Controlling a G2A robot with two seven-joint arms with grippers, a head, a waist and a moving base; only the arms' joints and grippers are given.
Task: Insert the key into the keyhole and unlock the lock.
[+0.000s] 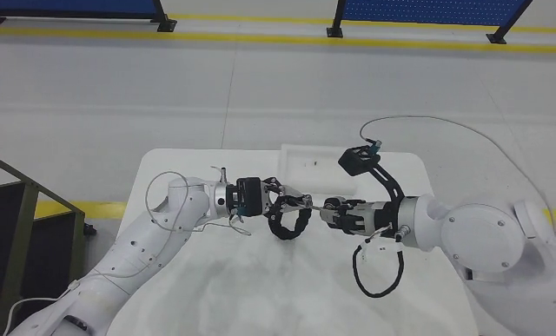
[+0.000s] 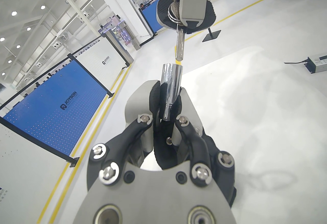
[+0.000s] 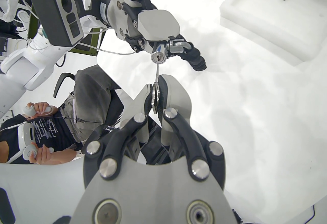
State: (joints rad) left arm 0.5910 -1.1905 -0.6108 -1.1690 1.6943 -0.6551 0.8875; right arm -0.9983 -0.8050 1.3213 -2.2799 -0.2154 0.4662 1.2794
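**Meeting in mid-air: lock (image 2: 171,81) in the left gripper (image 2: 168,92), key (image 2: 179,43) in the right gripper (image 3: 157,84)**

The left gripper's jaws are clamped on a slim, mirror-bright chrome cylinder, the lock's barrel. Black ribbed pads (image 2: 154,99) pinch it, and its narrower rear end shows in the gap between them. A thick black cable (image 3: 195,56), matte and rubbery, loops from the lock above the white table (image 1: 261,284).

The barrel's round, flat face carries a dark keyhole (image 3: 159,57) slot and points at the right arm. Next comes the key, a narrow, flat silver blade held roughly in line with the barrel, its tip just at the rim of that face. Whether tip and face touch is hard to make out.

The right gripper's jaws are closed tight on the key's head, which is buried between textured black pads. A wire split ring (image 3: 154,94) pokes out beside it.

Beyond both grippers a white foam tray (image 3: 255,33), rectangular with a raised rim, lies on the table's far side. In the top view the right arm's camera (image 1: 356,160) partly covers it.
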